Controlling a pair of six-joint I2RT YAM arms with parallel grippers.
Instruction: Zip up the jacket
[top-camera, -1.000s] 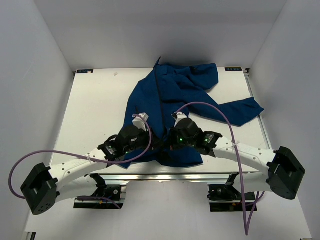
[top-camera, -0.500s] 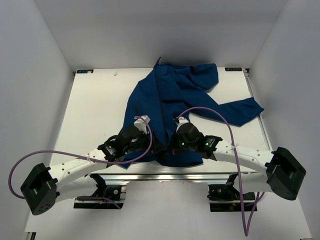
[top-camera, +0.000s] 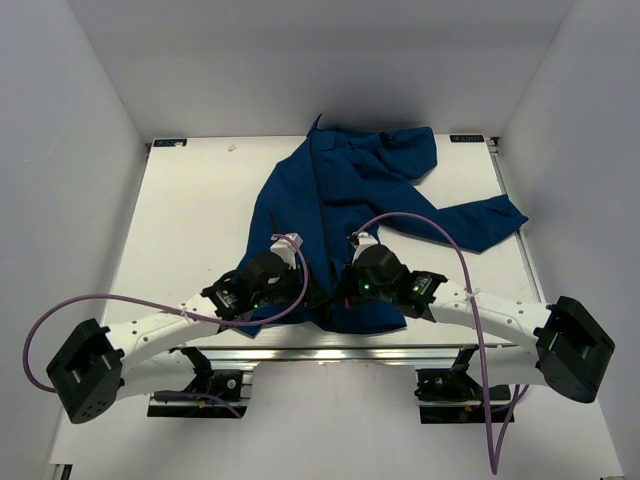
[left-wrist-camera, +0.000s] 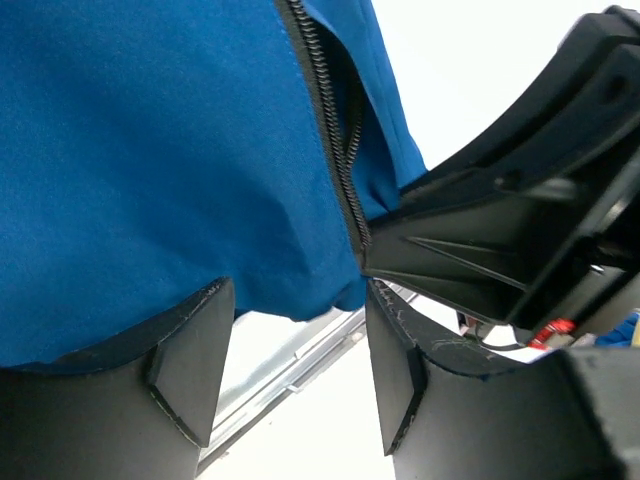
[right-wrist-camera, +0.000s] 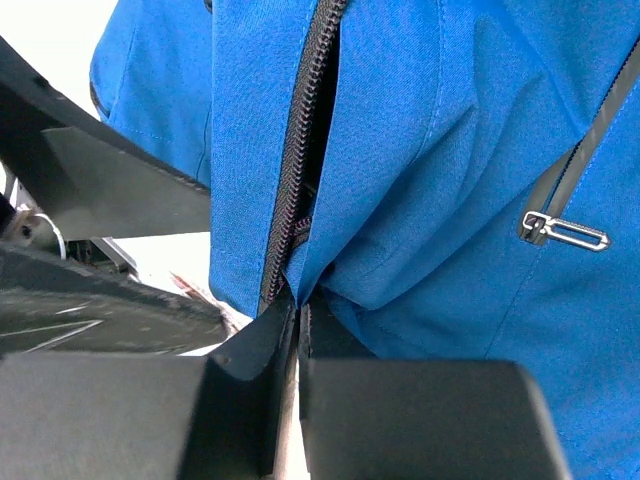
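Blue jacket (top-camera: 340, 190) flat on desk (top-camera: 190, 220), collar at far edge, hem at near edge. Right pincer (right-wrist-camera: 296, 316) clamped on hem beside zipper (right-wrist-camera: 300, 150), probably anchoring it. Left pincer (left-wrist-camera: 295, 335) agape, empty, close alongside.

The overhead camera hangs high behind the near edge of the worktop (top-camera: 180, 220), tipped down and forward, far enough off to hold the whole jacket (top-camera: 350, 190). The left wrist camera sits just behind the left gripper (left-wrist-camera: 295, 300), very close at the jacket's near hem, looking along the zipper (left-wrist-camera: 322, 110) from its left. The right wrist camera, behind the right gripper (right-wrist-camera: 297, 320), is equally close at that same hem. Both wrist views share the zipper's lower end, and each catches the other gripper's black body at its edge. The overhead view shows that patch small at the jacket's near edge.
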